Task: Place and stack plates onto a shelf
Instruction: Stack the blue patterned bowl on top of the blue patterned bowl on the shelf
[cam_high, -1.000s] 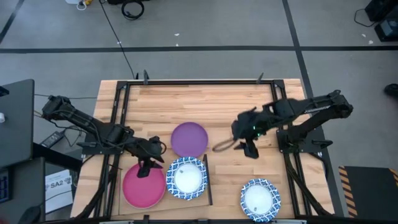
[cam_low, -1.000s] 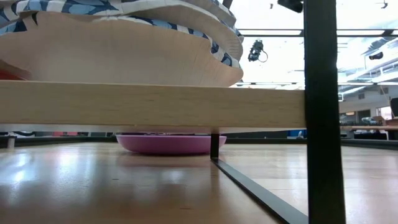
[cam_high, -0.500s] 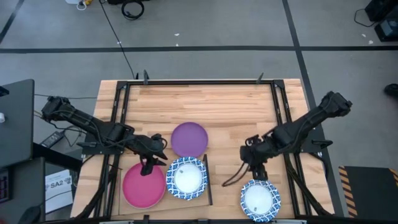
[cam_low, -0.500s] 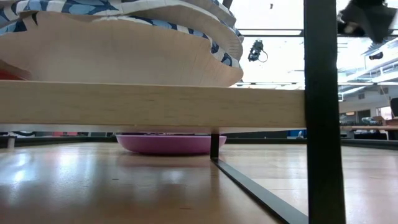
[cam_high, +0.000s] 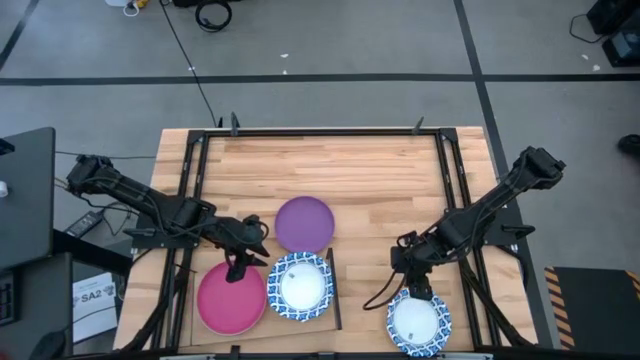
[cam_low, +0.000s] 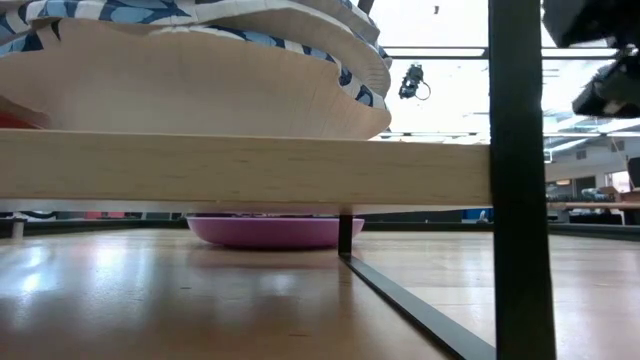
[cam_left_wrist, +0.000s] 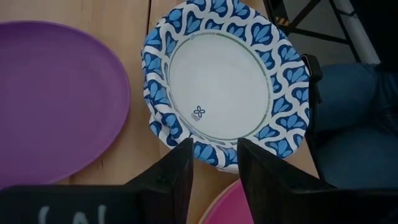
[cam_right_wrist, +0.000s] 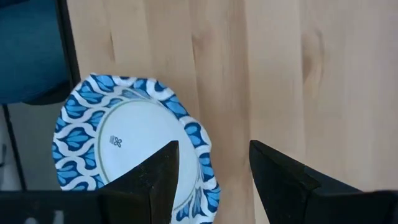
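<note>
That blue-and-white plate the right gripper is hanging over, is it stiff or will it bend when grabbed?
The blue-rimmed plate looks like thin paper: its wavy, scalloped rim suggests it would probably flex under a pinch. It likely weighs little, so a nudge from the open right gripper might slide it across the smooth wooden table rather than tip it.

A grey floor (cam_high: 330, 50) crossed by dark lines surrounds the wooden desk (cam_high: 330, 170); a black cable (cam_high: 185, 55) trails across it. Bright ceiling lights (cam_low: 440, 30) glare beyond.
</note>
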